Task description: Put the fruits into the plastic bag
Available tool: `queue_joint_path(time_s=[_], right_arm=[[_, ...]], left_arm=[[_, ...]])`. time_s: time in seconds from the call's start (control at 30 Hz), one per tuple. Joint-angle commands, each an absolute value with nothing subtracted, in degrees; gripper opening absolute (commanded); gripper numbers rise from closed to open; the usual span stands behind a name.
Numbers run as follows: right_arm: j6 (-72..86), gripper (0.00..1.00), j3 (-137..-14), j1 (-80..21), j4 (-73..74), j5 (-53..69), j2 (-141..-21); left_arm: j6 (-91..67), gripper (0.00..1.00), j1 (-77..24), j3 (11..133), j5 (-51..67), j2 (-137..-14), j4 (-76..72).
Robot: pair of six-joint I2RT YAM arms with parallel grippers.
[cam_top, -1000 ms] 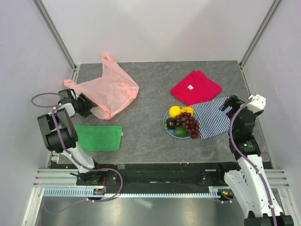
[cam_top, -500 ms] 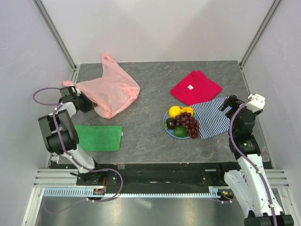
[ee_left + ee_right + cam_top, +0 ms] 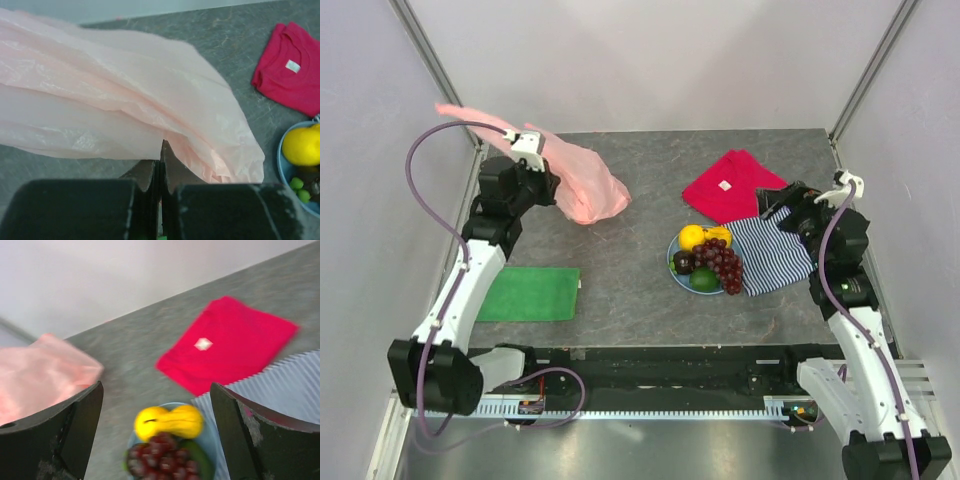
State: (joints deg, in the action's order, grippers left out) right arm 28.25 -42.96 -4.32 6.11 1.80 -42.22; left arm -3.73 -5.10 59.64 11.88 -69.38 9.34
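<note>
Jaws pressed together, the left gripper (image 3: 542, 168) pinches the plastic bag (image 3: 582, 182) above the counter's (image 3: 630, 290) far-left corner. The bag's long axis slants from the raised handle (image 3: 450, 108) down toward the fruits (image 3: 708, 260). The right wrist view, unlike the top view, plainly shows the right gripper (image 3: 156, 390) spread wide.

L gripper (image 3: 160, 152): shut on plastic bag (image 3: 582, 184); rose w/ arm, went back-right.
Plastic bag: lifted mostly off table (image 3: 640, 280), bunched, low end hung near surface.
R gripper (image 3: 780, 203): swung left over striped cloth (image 3: 772, 252) corner.
</note>
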Motion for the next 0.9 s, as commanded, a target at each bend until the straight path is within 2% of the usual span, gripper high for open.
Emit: queue_joint_path(time_s=[0.0, 0.17, 0.33, 0.4, 0.63, 0.87], right_arm=[[39.5, 0.95, -44.9, -5.7, -7.3, 18.8, -46.5], [40.1, 0.96, -48.9, -13.9, -9.6, 17.7, -50.8], [47.1, 0.98, -49.6, -16.7, -21.6, 27.3, -58.4], [47.6, 0.98, -50.8, -17.0, -22.1, 29.4, -61.4], [37.5, 0.98, -59.6, -18.6, -12.0, 32.6, -65.5], [27.2, 0.98, -70.0, -22.9, -2.3, 33.3, -73.5]], left_arm=[[12.7, 0.01, -10.4, 58.0, 10.0, -61.2, 9.2], [21.4, 0.02, -19.1, 52.3, 9.1, -50.6, 8.7], [26.9, 0.02, -32.3, 49.3, 1.4, -47.6, 10.9], [27.4, 0.02, -35.2, 48.7, 0.2, -47.5, 11.3], [26.8, 0.02, -42.6, 50.4, 3.6, -52.6, 16.0], [25.1, 0.01, -44.3, 51.9, 9.3, -54.9, 18.5]])
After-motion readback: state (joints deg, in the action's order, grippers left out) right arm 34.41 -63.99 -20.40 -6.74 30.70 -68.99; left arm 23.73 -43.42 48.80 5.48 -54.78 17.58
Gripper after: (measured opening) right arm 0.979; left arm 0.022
